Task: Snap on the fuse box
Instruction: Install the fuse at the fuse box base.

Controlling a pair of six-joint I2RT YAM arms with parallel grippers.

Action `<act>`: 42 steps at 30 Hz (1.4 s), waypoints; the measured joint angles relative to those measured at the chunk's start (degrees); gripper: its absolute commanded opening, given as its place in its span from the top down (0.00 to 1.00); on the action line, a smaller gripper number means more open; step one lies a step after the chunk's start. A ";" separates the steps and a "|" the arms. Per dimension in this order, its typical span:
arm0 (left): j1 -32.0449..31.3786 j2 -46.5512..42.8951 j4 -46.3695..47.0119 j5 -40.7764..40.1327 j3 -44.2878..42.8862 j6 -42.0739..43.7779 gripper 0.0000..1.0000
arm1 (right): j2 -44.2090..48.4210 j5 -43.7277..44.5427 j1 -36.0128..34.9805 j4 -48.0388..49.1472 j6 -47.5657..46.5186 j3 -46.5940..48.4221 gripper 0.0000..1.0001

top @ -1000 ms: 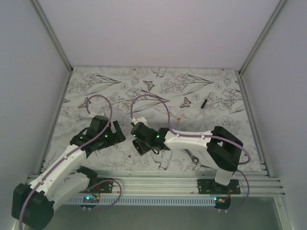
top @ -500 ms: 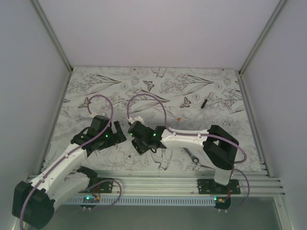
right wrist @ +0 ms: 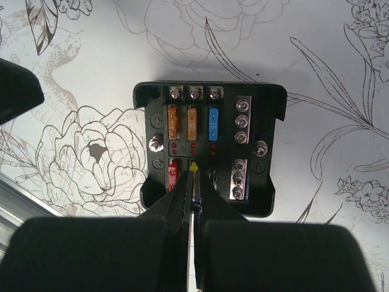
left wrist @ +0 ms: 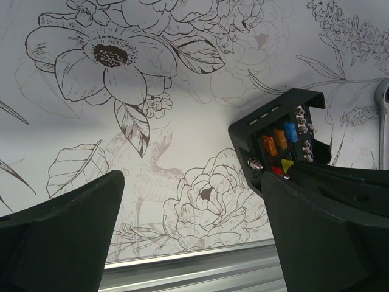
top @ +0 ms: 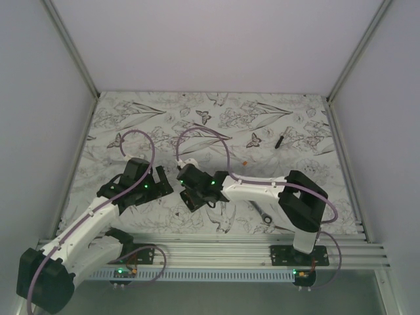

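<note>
- Reaching left over the floral surface (top: 216, 118), the right claw (right wrist: 193, 176), fingers pressed together, points down at a yellow fuse (right wrist: 193, 165) in the open fuse box (right wrist: 209, 149).
- The left claw (left wrist: 191, 182), spread wide, hovers at its 9 o'clock.

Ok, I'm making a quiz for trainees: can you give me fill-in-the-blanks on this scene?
In the fuse box, beside two orange fuses, a third fuse is ___.
The left end effector is ___.
The right end effector, tips at the fuse box, is ___.
Missing: blue; open; shut.
</note>
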State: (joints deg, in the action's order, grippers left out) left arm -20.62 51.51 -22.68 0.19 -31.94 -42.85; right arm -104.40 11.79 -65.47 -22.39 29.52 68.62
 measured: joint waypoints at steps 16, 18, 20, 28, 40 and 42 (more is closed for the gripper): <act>0.00 0.15 0.20 0.22 0.07 -0.20 0.01 | -1.70 -0.35 -0.02 -0.68 -0.35 2.14 1.00; 0.00 0.22 0.22 0.22 0.13 -0.46 0.02 | -1.97 -0.37 -0.07 -1.07 -0.42 2.60 1.00; 0.00 0.24 0.35 0.22 0.37 -0.85 0.03 | -2.58 -0.39 -0.13 -1.97 -0.57 3.52 1.00; 1.25 0.46 0.92 0.72 1.51 -2.45 0.03 | -4.81 -0.55 -0.28 -3.72 -0.81 6.27 1.00; 4.85 2.14 4.59 7.72 4.24 -4.37 0.17 | -0.79 -0.55 -0.24 -2.49 -1.03 1.42 1.00; 4.87 2.23 5.42 8.90 4.50 -4.70 0.21 | -0.98 -0.90 -0.22 -2.78 -1.66 1.73 1.00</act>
State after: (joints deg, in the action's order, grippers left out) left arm -15.75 53.74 -17.26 9.08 -27.44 -47.55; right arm -105.38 10.90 -65.69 -25.17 27.86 70.35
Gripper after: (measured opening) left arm 0.843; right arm 0.007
